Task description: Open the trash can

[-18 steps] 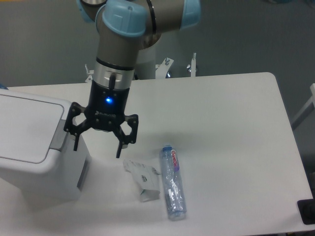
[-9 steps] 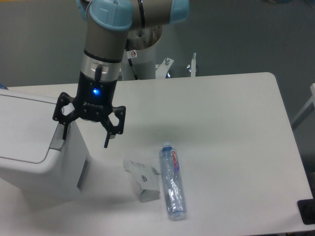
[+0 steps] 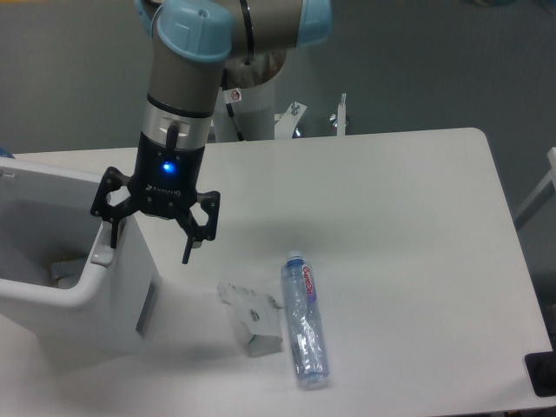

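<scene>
Grey wall and grey floor sit behind a white rectangular tabletop point(image 3: 417, 217) with rounded corners. At the far left stands the large white boxy plastic trash can point(image 3: 82, 300), partly cut off by the picture's edge. Its top is open: I can look down into the hollow inside, where something small and pale lies at the bottom, too dim to name. A grey rectangular tab point(image 3: 102, 256) sits at its right rim. Right above that rim hangs the black two-finger pincer point(image 3: 149, 241), spread wide, holding nothing. One finger points down at the tab, and I cannot tell whether it touches; the other hangs over the bare tabletop just right of the bin. A blue light glows on the pincer's body, under the silver and light-blue arm point(image 3: 187, 78) that rises out of the top of the view. Further right, near the front edge, lies a small crumpled white paper carton point(image 3: 252, 317). Just beside it, to the right, a clear plastic bottle point(image 3: 306, 321) lies on its side with its cap end pointing away from me.
</scene>
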Robot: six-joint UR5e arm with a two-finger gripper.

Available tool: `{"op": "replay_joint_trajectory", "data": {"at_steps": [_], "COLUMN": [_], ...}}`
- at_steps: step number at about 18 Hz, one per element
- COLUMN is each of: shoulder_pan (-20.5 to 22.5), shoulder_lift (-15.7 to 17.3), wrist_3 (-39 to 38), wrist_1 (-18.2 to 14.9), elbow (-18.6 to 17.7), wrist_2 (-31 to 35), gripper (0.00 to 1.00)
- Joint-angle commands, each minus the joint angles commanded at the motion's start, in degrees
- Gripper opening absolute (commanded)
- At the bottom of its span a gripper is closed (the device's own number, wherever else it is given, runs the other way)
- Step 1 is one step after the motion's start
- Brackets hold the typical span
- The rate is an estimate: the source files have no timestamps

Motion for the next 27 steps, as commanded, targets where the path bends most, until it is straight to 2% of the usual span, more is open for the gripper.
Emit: {"op": "replay_joint_trajectory", "data": {"at_steps": [7,11,14,17,20,24,27], "shoulder_pan": [0.70,5.35,9.83,15.46,20.29,23.03,23.03], "shoulder_lift": [0.09,0.18,0.18,-0.35,-2.89,-7.46,-8.26], "wrist_3": [0.79,2.28,11.65,21.50,28.98,40.48,48.58], "wrist_1": [0.09,0.35,0.35,0.35,0.44,0.35,0.09], "elbow": [2.02,3.77,2.82,-0.17,-0.53,0.00,-0.87], "wrist_2": [0.00,0.79,1.67,5.79,8.08,10.79,16.34], "gripper": [1.00,1.00,1.00,1.00,1.00,1.00,1.00]}}
